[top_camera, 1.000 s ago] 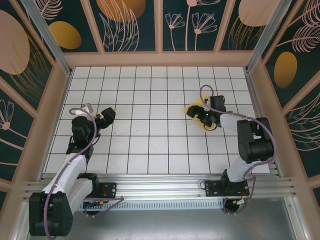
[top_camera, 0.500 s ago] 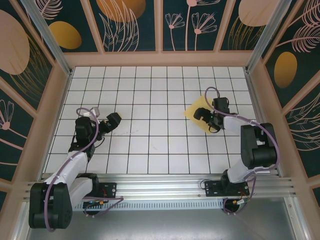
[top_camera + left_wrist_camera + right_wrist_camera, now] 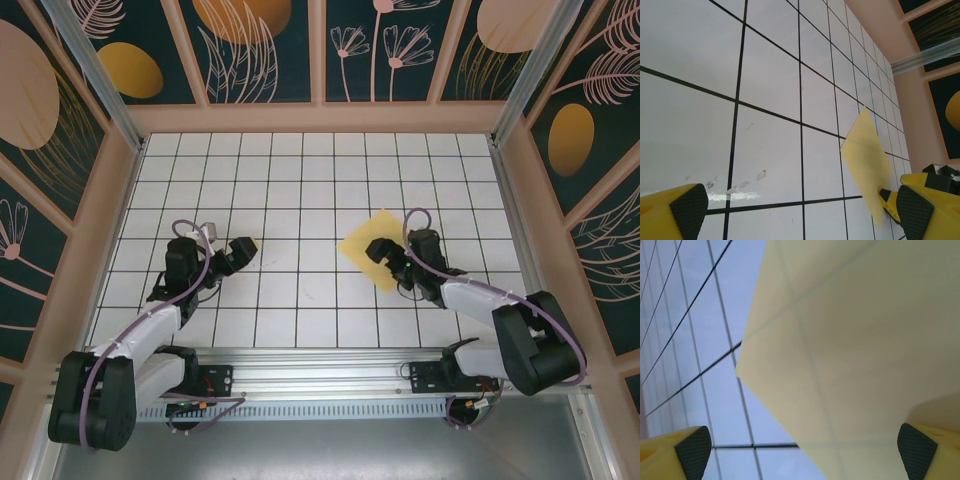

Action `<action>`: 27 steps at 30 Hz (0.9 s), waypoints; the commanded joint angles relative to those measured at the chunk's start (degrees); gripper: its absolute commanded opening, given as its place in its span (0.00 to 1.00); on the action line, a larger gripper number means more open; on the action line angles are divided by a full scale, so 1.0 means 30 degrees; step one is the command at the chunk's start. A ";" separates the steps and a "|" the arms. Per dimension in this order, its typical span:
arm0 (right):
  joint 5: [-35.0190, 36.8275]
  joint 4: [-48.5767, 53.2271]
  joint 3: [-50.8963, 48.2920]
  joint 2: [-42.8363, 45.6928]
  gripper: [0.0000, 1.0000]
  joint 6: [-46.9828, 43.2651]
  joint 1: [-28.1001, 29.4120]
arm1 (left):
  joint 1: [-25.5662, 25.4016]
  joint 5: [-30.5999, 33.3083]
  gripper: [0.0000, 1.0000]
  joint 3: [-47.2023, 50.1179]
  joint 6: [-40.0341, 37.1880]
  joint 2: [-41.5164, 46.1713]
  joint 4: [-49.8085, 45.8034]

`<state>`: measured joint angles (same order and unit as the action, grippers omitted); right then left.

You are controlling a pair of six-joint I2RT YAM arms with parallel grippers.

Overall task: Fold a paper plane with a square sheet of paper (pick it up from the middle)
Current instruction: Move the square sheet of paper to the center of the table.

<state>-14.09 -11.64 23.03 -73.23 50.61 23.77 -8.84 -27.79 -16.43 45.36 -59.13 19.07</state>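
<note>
Lying flat on the tiled worktop (image 3: 300, 170) in the top view, the sheet (image 3: 368, 238) is sitting right of centre, turned like a diamond. The right hand (image 3: 390, 262) is hanging over its middle, jaws spread wide and gripping nothing. The left hand (image 3: 240, 250) is hovering well apart to the left, also wide open and empty.

In the left wrist view, the left hand (image 3: 800, 210) is gaping over bare tiles, and the sheet (image 3: 867, 155) is lying to the right.

In the right wrist view, the right hand (image 3: 802, 452) is standing wide open above the sheet (image 3: 855, 340), and grid lines are showing through the paper.
</note>
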 commanded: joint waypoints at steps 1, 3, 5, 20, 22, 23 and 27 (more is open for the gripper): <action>-0.0768 0.2931 0.1785 0.0219 0.99 0.0081 0.0574 | -0.0245 0.0201 0.98 0.0129 0.0523 0.0326 -0.0037; 0.0789 0.5153 0.3411 0.0021 0.99 -0.2541 0.0547 | -0.0304 0.0092 0.98 0.0139 0.0479 0.0557 -0.0180; 0.3755 0.7398 0.5080 -0.0828 0.99 -0.4706 0.0280 | -0.0334 0.0113 0.99 0.0225 0.0470 0.0777 -0.0213; -0.0435 0.6957 0.8521 -0.8502 0.99 -0.9406 -0.5490 | -0.0392 -0.0416 0.98 -0.0399 -0.0077 -0.0407 -0.0053; 0.0435 0.7091 0.7760 -0.8282 0.99 -0.8597 -0.5506 | -0.0374 -0.0461 0.99 -0.0248 -0.0078 -0.0449 -0.0053; 0.0561 0.6919 0.7119 -0.7970 0.99 -0.8050 -0.5502 | -0.0388 -0.0447 0.98 -0.0169 -0.0063 -0.0417 -0.0024; 0.1079 0.5762 0.3525 -0.5171 0.99 -0.4954 -0.5085 | -0.0385 -0.0297 0.99 0.0100 0.0124 -0.0357 0.0136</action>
<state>-13.47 -1.08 41.28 -91.00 28.16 7.70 -9.56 -28.08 -16.32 46.15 -60.23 19.03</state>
